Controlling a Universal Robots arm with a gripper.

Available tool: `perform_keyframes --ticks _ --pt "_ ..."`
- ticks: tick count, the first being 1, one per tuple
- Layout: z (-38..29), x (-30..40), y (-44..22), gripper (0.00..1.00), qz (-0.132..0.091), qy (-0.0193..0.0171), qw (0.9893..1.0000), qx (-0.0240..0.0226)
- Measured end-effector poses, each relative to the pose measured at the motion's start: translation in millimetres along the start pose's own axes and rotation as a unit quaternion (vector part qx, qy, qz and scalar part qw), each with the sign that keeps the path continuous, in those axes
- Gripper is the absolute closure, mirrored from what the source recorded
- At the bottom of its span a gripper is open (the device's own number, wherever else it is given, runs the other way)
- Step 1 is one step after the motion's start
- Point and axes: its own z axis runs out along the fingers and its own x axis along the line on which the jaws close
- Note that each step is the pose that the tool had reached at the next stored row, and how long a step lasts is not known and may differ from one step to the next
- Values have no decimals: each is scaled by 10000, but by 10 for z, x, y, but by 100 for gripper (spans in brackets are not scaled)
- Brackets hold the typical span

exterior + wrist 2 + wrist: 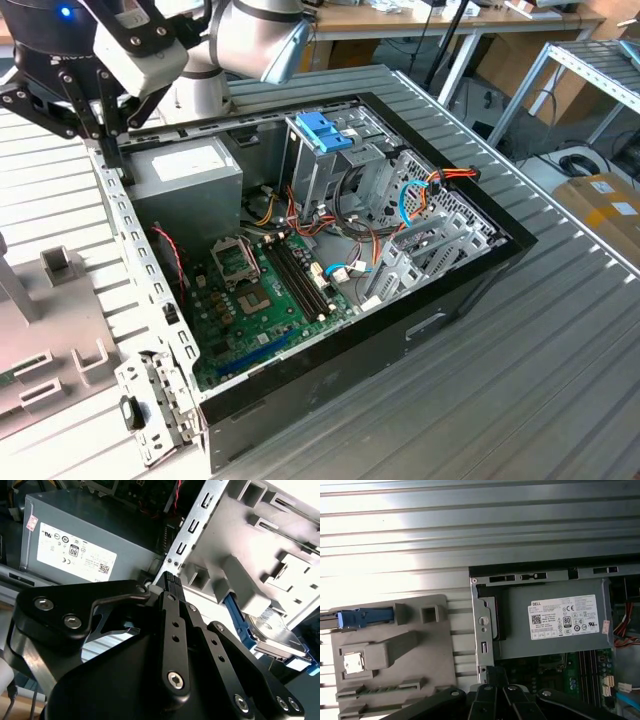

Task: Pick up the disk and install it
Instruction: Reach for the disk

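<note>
Ribbed metal table (560, 380) runs under everything I can see, with benches and cables in the background. On it lies the open computer case (400, 330), my landmark for the rest.

Inside the case, the grey power supply (550, 622) sits in one corner. The green motherboard (260, 300) lies on the floor. The tall drive cage (320, 170) stands deeper in, topped by a blue clip (325, 132).

Outside the case, just beside the wall nearest the power supply, a grey plastic holder (390, 650) lies flat on the table. The disk (274, 634) rests in that holder, at the end farther from the case. It appears as a silver slab with a blue frame along its edge. In the first wrist view I get it edge-on, as a blue strip.

My gripper (170, 580) hangs above the case's rim, right by the power supply corner. The holder is off to one side of it. In both wrist views the two black fingers meet at their tips with nothing between them, so I judge the pincer closed and empty. It is touching neither the disk nor the holder.

By my judgement the job has hardly begun. The disk is not picked up and lies well apart from the drive cage. Both the pick and the install remain to be done.
</note>
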Motion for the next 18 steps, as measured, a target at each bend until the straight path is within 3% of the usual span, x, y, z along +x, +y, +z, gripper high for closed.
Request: perform_keyframes --ticks 18 --pt "-4 137 -10 90 0 0 10000 0"
